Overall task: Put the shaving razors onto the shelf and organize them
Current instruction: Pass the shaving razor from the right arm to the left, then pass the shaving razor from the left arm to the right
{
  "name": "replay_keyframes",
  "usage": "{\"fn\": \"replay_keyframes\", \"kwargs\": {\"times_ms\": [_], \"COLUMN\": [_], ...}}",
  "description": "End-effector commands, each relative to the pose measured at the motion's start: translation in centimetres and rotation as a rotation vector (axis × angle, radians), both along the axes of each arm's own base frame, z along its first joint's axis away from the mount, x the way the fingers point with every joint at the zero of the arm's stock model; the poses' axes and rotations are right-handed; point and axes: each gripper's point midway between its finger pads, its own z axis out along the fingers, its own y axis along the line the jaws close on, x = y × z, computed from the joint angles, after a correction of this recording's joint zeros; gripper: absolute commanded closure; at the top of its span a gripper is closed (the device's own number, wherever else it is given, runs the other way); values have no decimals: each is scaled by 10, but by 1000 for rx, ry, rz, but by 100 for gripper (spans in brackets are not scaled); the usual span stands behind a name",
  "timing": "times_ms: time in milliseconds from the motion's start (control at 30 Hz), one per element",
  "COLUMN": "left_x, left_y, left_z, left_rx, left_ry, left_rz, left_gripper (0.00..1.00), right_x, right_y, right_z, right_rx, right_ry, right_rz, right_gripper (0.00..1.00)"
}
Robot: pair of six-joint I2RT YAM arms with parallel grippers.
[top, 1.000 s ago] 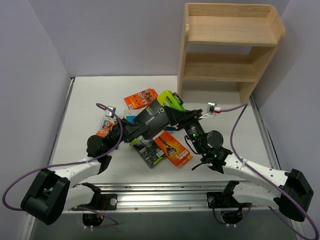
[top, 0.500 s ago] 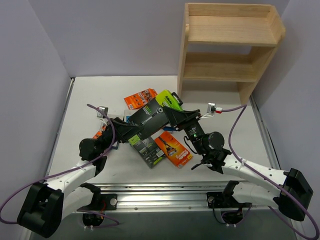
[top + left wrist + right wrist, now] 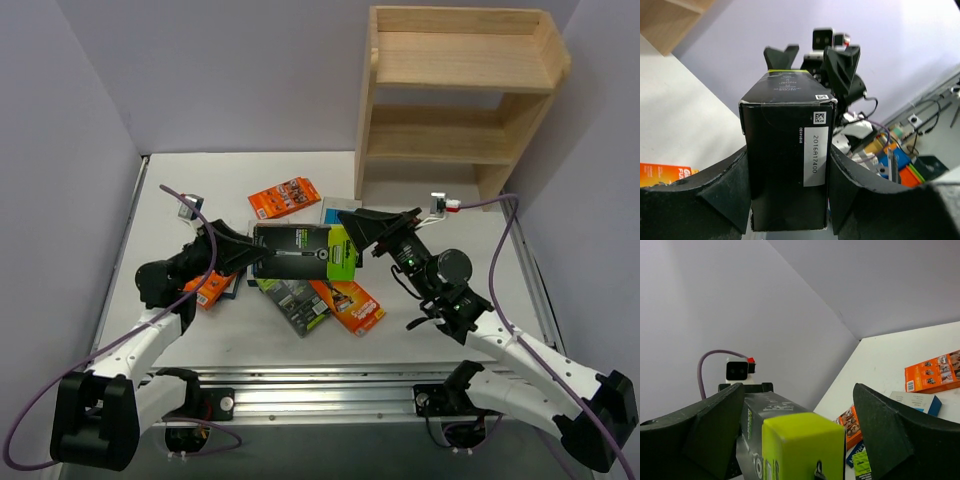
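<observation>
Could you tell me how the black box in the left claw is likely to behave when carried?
Probably stiff: in the left claw the box shows sharp edges. Likely light for its size: it juts out level from a grip at one end. Its smooth card may slip, as the right claw stands open around the green end.

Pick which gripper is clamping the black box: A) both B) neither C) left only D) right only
C: the left gripper presses on both sides of the black box, while the right gripper stands open, with a clear gap beside the box.
</observation>
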Motion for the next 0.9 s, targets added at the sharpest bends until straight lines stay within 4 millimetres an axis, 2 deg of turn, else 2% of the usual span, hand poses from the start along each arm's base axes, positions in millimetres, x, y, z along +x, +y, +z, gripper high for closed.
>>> {"fn": "replay_keyframes", "kwargs": {"times_ms": [0,100,167,300,400,633,800,867], "left_x": [-31,-31,-29,-26,-20,4,9,7], "left_y": [2,1,1,0,2,22,26,26], "left_z": [45,50,51,51,48,37,48,54], "left_rx": [0,9,5,5,16,31,-1,-12], "left_ry": [-255,-269,-266,-254,-234,-156,-151,-168], "left_rz": [-75,-86,-85,-88,-76,21,30,21], "left_gripper": [98,98,98,98,98,98,98,98], "right_x": [-15,-15,-17,-18,-19,-25,-33,-43], "right_y": [4,8,16,19,10,-13,-10,-2], "right_z": [30,25,16,0,-1,6,-1,-3], "right_rx": [-49,-90,-125,-156,-152,-147,-154,-167], "right_ry": [-82,-73,-60,-41,-47,-75,-72,-93], "right_rz": [93,140,199,234,216,189,259,339], "right_gripper": [14,14,14,13,12,9,9,9]}}
